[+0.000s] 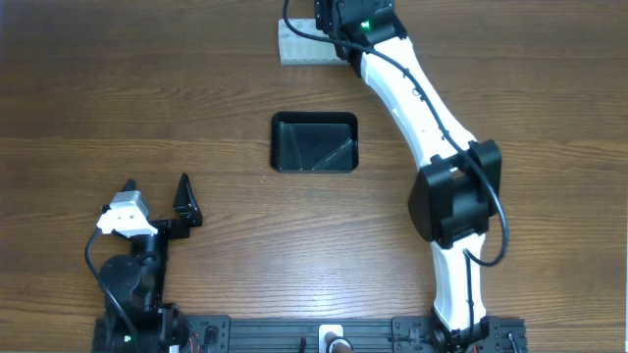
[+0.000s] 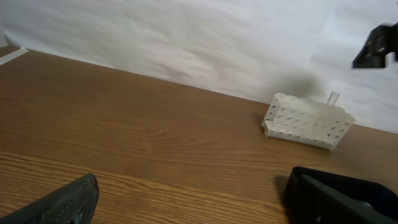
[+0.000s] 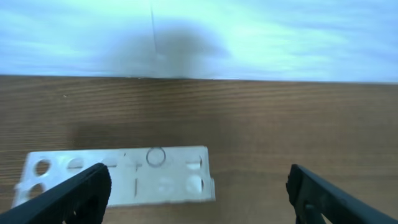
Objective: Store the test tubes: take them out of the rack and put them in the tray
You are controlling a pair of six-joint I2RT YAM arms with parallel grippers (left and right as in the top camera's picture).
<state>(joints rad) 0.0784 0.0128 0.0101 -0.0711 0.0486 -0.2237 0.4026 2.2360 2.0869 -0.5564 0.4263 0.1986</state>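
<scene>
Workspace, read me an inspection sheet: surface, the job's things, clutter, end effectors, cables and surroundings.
Surface: wooden table, bare and dry.
Job's things: white rack at the far edge with one tube standing upright in it; black tray mid-table, contents too unclear to tell.
Clutter: nothing seen.
End effectors: left end effector open, low near its base; right end effector open, over the rack.
Cables: black cable loops by the right arm's elbow, off the table.
Surroundings: white wall behind the table.
</scene>
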